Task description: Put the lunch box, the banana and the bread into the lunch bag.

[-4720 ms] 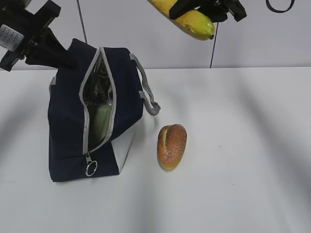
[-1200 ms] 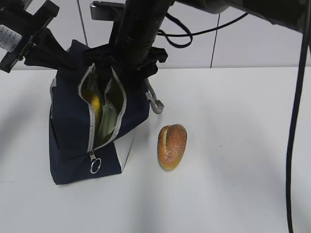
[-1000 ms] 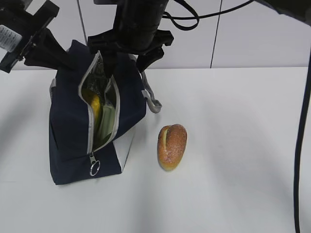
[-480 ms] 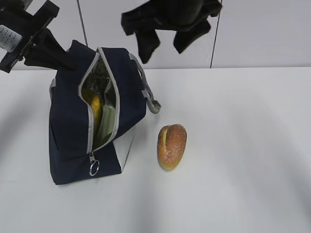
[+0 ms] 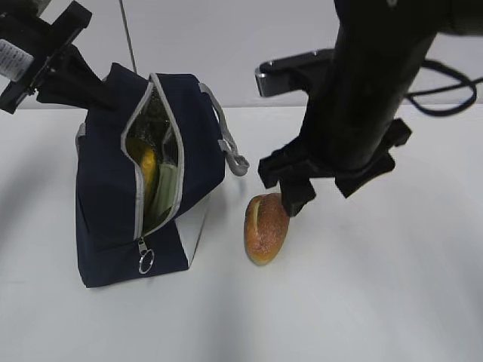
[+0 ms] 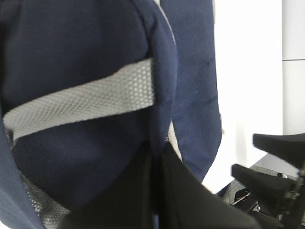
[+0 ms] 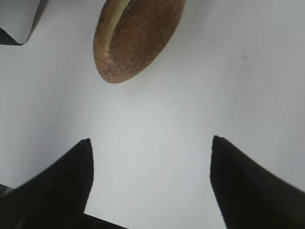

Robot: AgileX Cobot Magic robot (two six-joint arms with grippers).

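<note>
Bread [image 5: 266, 228] flat on counter [image 5: 377, 302]. Right pincer [image 5: 326, 194] spread wide above it, empty. Left pincer [image 6: 157, 157] clamped on lunch bag [image 5: 106, 196] rim; banana [image 5: 146, 162] inside.

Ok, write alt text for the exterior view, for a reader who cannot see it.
The right claw hangs open just above a golden-brown bread loaf on a white table. To the left stands an unzipped navy lunch bag with a banana and a pale green lunch box inside, its far edge pinched by the left claw.

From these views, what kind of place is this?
Probably a lab test bench, not a kitchen: bare white table, plain white panelled wall, and only a lunch bag and bread set out.
</note>
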